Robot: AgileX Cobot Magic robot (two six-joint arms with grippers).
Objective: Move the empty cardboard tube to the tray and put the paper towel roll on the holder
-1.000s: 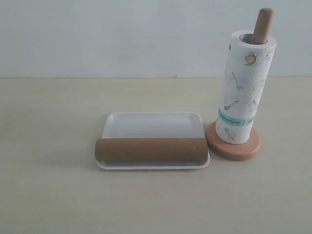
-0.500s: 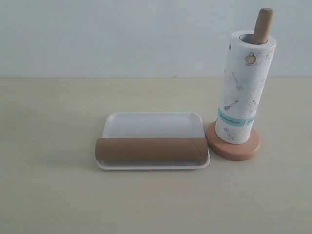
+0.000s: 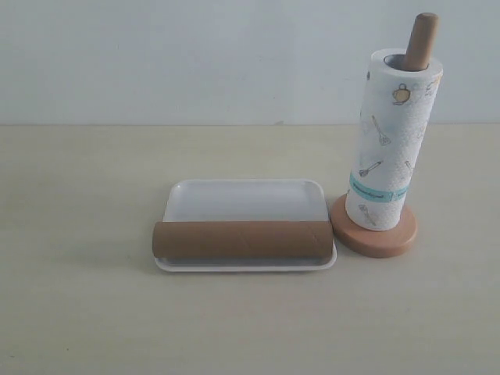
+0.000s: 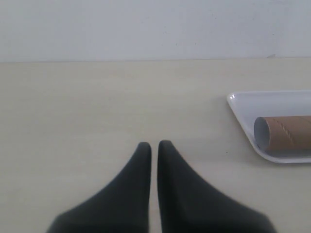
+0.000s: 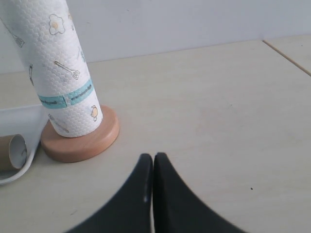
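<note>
**Exterior view.** The empty cardboard tube (image 3: 242, 240) lies lengthwise in the tray (image 3: 246, 199), along the tray's near rim, with its ends reaching about to the tray's short sides. The holder (image 3: 373, 238) stands on the desk (image 3: 94, 312) just beside the tray's right end. The paper towel roll (image 3: 391, 156) is threaded upright over the holder's dowel, and the dowel tip shows above the roll's core. Neither claw appears in this view. Judgement: both placements look complete, and no step is in hand. The next move calls only for keeping both arms away from the tray and confirming that the tube does not roll over the rim.

**Left wrist view.** The left claw (image 4: 154, 144) is clenched and holds nothing. Its tips sit side by side with only a thin slit between them. It hangs over bare desk, well apart from the tray (image 4: 272, 104). The tube (image 4: 286, 132) shows its open end toward this claw from inside the tray.

**Right wrist view.** The right claw (image 5: 153, 156) is clenched, with its tips meeting, and grasps nothing. It sits on the far side of the holder (image 5: 82, 143) from the tray (image 5: 19, 119), near the wooden base but not touching it. The roll (image 5: 58, 73) rests on that base.
</note>
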